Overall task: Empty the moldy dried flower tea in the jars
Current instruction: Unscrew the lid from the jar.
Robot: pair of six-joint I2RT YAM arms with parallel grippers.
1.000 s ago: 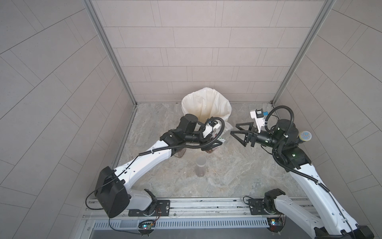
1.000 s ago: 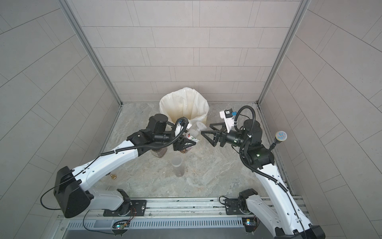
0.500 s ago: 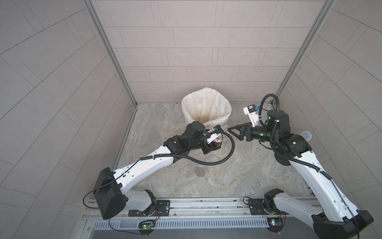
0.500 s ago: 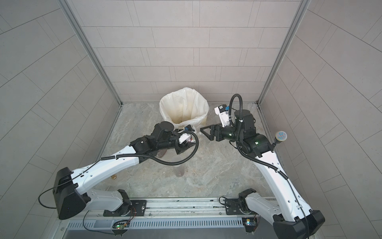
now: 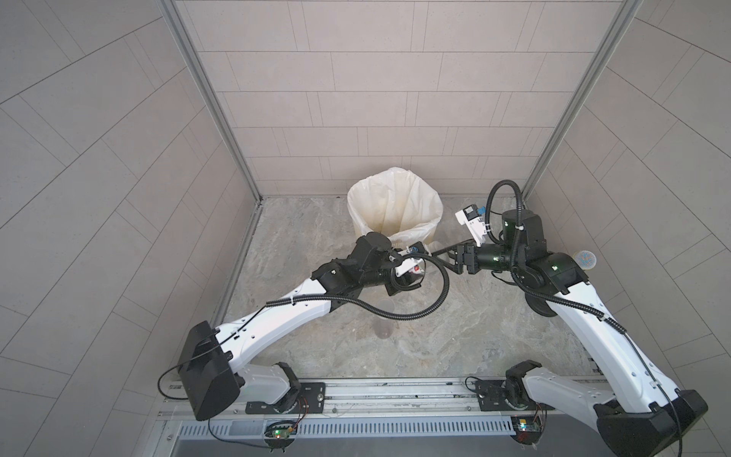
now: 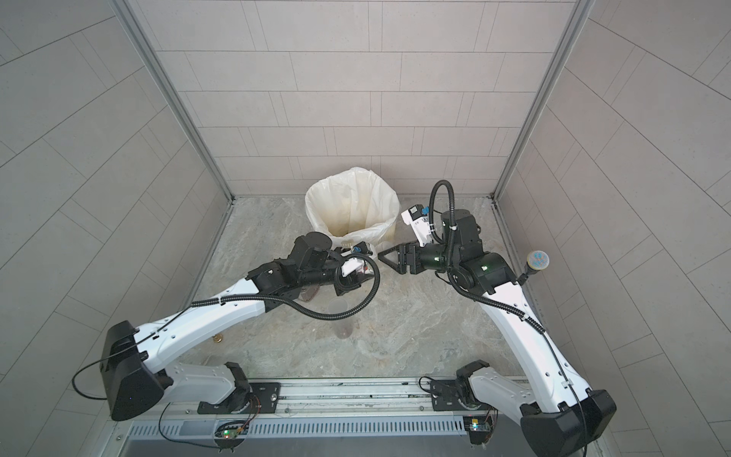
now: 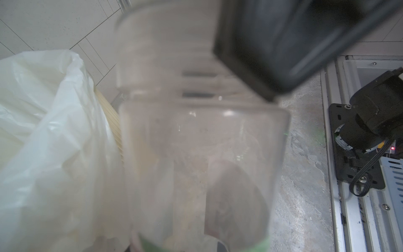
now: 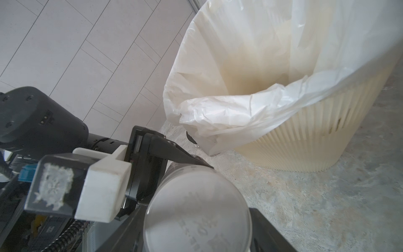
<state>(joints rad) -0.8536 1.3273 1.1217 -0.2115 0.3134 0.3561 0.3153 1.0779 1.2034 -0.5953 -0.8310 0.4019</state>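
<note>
1. Clear plastic makes up the labelled jar (image 7: 196, 152), which is held on its side above the table (image 5: 455, 340), just in front of the bin (image 8: 305, 144) and not over its mouth.
2. Black jaws of the left gripper (image 5: 415, 275) are clamped on the jar's body. In the right wrist view one of its fingers (image 8: 172, 152) lies along the jar's side.
3. Facing it from the opposite side, the right gripper (image 5: 439, 257) has its jaws on either side of the whitish lid (image 8: 196, 209). As far as the right wrist view shows, they press against the lid's rim, and the lid is on the jar.
4. Whether this jar holds the moldy dried flower tea cannot be told. The left wrist view is blurred and shows only pale brownish dust and a dim pinkish patch through the wall.
5. Thin and white, the liner (image 5: 395, 205) drapes over the rim of the cream ribbed bin, which stands at the back of the table by the rear wall.
6. Nearer the arm bases, the tall slim cylinder (image 6: 342, 320) stands upright on the table, apart from both grippers.
7. Partly under the left arm sits a brownish rounded thing (image 6: 312, 293), too hidden to name.
8. Near the right wall, beside the right arm, is a round pale top (image 6: 538, 260) with blue marks.
</note>
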